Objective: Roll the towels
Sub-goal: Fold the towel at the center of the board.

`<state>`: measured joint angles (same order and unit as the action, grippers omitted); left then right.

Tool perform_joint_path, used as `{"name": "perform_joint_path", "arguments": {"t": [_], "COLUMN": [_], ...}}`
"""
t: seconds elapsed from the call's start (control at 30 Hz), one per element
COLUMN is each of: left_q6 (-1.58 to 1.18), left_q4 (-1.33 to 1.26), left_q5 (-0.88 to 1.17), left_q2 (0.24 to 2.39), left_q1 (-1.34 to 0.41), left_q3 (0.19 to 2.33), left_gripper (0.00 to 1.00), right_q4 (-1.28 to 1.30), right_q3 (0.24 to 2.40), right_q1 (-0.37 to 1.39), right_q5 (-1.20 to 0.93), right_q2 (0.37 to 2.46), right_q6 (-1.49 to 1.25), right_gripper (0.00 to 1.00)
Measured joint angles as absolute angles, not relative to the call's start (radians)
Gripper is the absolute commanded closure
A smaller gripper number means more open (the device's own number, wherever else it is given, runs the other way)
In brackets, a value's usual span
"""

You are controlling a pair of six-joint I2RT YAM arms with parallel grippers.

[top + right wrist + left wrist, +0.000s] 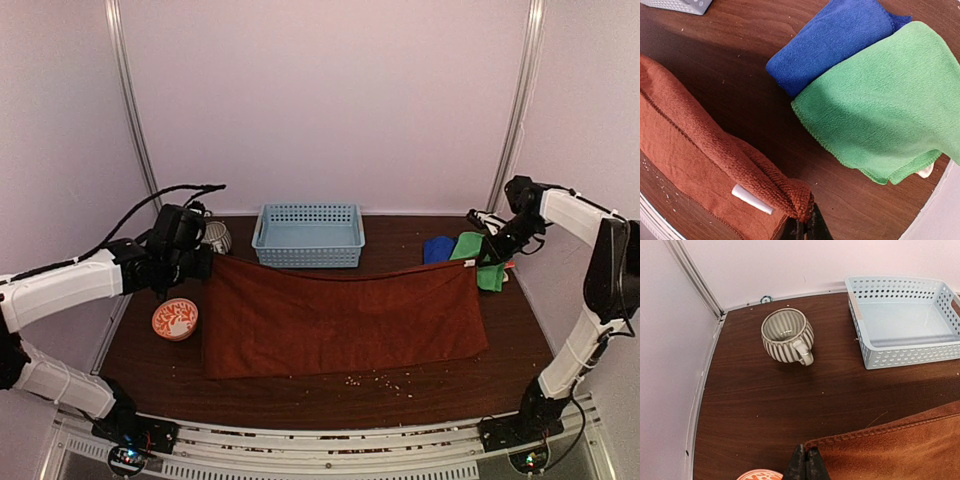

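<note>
Rust-red towel (340, 315) stretched between left jaws and right jaws, each clamped on a corner, green towel (880, 105) just beyond right jaws

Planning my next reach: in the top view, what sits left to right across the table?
In order: patterned bowl → striped mug → light blue basket → blue towel → green towel. The rust-red towel spans most of the width, so it has no place in the order.

Orange bowl (754, 475) mostly below left wrist view's edge; blue towel (832, 42) partly under green towel (880, 105).
</note>
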<state>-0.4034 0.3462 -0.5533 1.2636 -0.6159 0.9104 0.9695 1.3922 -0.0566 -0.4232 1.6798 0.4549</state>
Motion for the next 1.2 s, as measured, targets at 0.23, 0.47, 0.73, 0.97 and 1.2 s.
{"name": "perform_joint_path", "arguments": {"t": [0.23, 0.47, 0.73, 0.97, 1.2], "left_q6": [-0.408, -0.411, -0.410, -0.419, -0.440], "left_q4": [0.347, 0.344, 0.347, 0.486, 0.658], "left_q5": [-0.560, -0.550, -0.513, -0.433, -0.333], "left_q2": [1.257, 1.288, 1.321, 1.328, 1.331], "left_q1": [-0.614, -0.614, -0.614, -0.614, -0.614], "left_q3": [0.901, 0.888, 0.888, 0.919, 0.939], "left_gripper": [1.00, 1.00, 1.00, 1.00, 1.00], "right_q4": [0.971, 0.972, 0.979, 1.048, 1.126], "right_q3": [1.367, 1.342, 1.334, 1.259, 1.211], "right_q1": [-0.057, -0.057, -0.057, -0.057, -0.057], "right_q5": [-0.418, -0.418, -0.419, -0.403, -0.390], "right_q2": [1.708, 1.726, 1.748, 1.721, 1.664], "right_q6": [0.428, 0.416, 0.421, 0.467, 0.512], "right_gripper": [0.98, 0.97, 0.97, 0.98, 0.98]}}
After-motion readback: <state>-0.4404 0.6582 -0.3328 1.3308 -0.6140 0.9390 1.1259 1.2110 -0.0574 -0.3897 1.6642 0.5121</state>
